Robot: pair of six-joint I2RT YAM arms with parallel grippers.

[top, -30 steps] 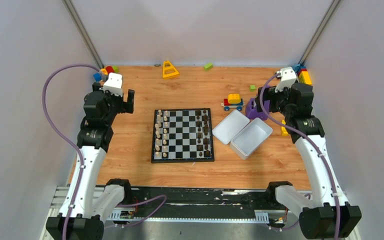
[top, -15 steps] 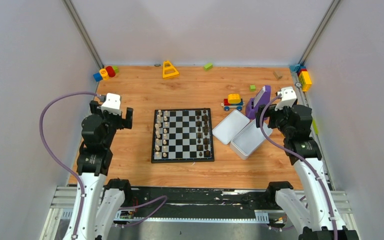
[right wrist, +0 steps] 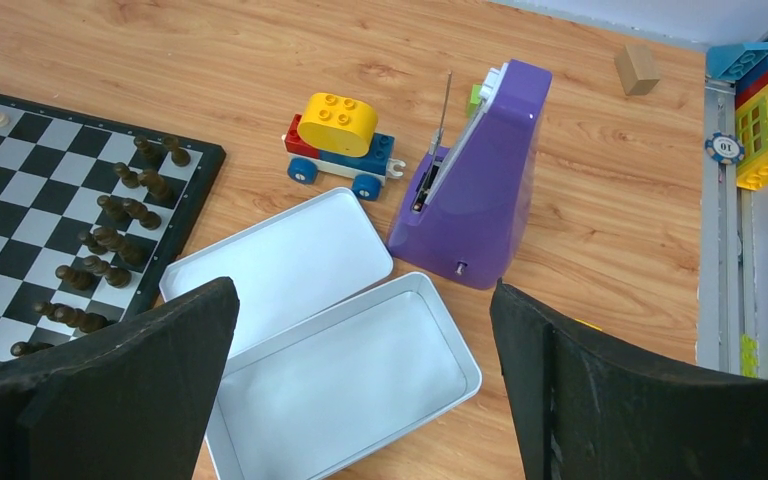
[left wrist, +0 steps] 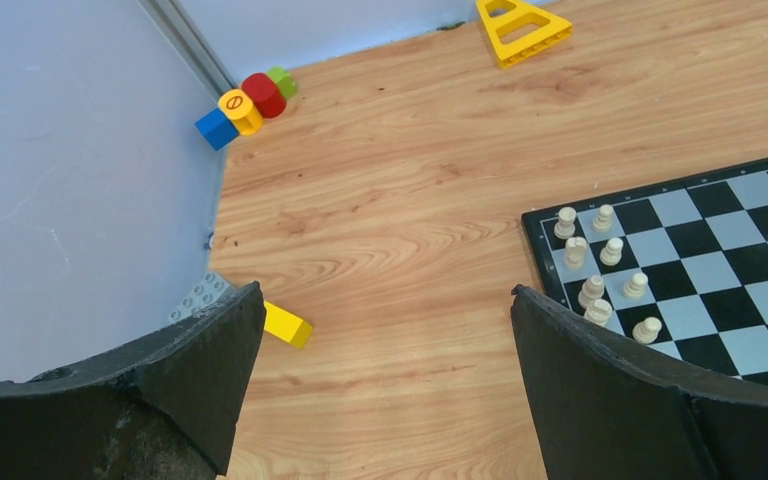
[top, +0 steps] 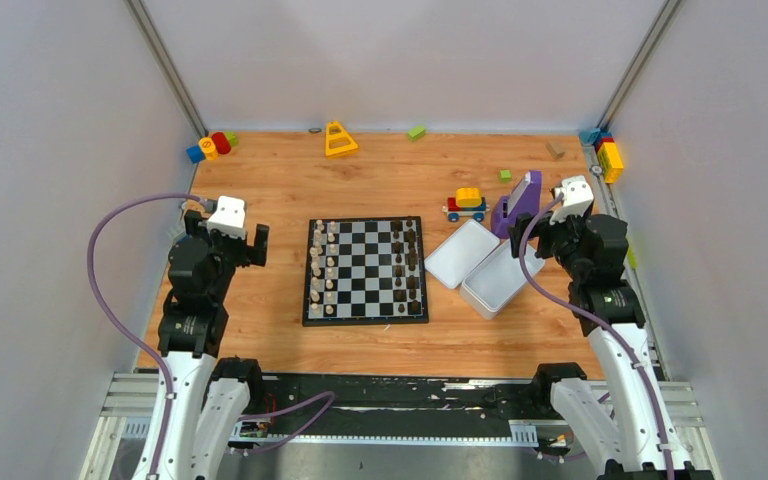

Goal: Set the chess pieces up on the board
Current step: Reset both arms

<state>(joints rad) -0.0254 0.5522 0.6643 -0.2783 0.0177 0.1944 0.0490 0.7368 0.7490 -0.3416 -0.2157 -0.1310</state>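
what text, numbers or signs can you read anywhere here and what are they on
"01", as it reads in the right wrist view, on the round blue and white chip near the right edge of that view; it may be "10" seen upside down.
A circle with a slanted bar, no letters, on the face of the yellow round block in the left wrist view.
Nothing else carries readable text.

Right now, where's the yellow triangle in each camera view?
Top external: triangle near the far wall, beyond the board.
Left wrist: triangle at the top edge, cut off, above the board.
Right wrist: not in it.
Shared landmark: the board, seen in all three views.
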